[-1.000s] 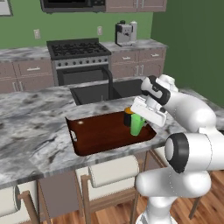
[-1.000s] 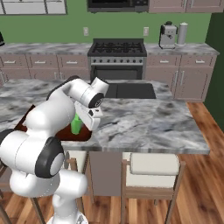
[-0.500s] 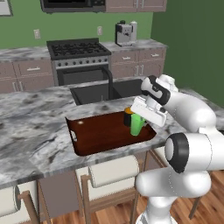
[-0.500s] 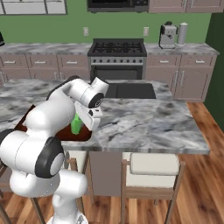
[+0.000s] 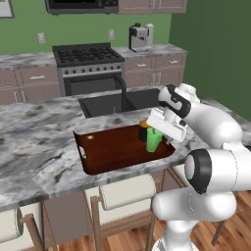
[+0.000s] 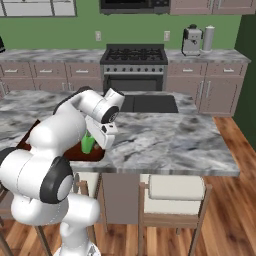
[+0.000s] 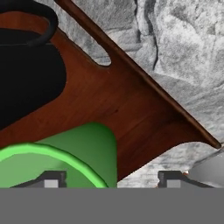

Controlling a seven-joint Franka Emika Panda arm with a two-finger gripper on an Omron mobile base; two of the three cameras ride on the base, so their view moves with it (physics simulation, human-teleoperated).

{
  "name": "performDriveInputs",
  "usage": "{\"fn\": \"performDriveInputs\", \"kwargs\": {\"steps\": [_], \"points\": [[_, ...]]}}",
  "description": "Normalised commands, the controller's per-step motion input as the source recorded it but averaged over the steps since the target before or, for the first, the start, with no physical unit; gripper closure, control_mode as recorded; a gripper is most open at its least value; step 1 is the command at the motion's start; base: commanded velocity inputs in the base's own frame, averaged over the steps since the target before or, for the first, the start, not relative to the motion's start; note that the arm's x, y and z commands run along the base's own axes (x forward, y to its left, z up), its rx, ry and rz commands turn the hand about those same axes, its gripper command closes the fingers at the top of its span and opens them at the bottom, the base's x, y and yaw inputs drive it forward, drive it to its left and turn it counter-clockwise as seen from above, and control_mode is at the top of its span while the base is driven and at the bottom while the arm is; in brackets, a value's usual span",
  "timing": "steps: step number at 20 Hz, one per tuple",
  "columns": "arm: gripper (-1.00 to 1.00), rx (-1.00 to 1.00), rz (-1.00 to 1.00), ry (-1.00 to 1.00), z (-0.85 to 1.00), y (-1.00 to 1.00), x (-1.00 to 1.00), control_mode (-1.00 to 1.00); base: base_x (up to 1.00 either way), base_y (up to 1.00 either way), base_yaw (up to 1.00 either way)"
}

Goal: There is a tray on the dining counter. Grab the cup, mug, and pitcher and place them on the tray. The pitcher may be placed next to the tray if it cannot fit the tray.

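Standing upright on tray (image 5: 112, 152), near its right end: green cup (image 5: 154, 140), partly hidden by gripper (image 7: 108, 178). Fingers seen spread wide, cup rim between them, contact not discernible. Black mug (image 7: 26, 74) just beside cup on tray, cut off at frame edge.

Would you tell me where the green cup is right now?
In the left base view the cup stands upright on the tray, near its right end beside the mug, just under the gripper.
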Motion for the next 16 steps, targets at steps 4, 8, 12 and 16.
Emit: {"fn": "performDriveInputs", "kwargs": {"steps": [4, 8, 12, 16], "points": [[-1.00, 0.00, 0.00, 0.00, 0.00, 0.00, 0.00, -1.00, 0.00, 0.00, 0.00], [-1.00, 0.00, 0.00, 0.00, 0.00, 0.00, 0.03, -1.00, 0.00, 0.00, 0.00], [-1.00, 0.00, 0.00, 0.03, 0.24, 0.03, 0.02, -1.00, 0.00, 0.00, 0.00], [-1.00, 0.00, 0.03, 0.00, 0.48, 0.16, -0.16, -1.00, 0.00, 0.00, 0.00]]}}
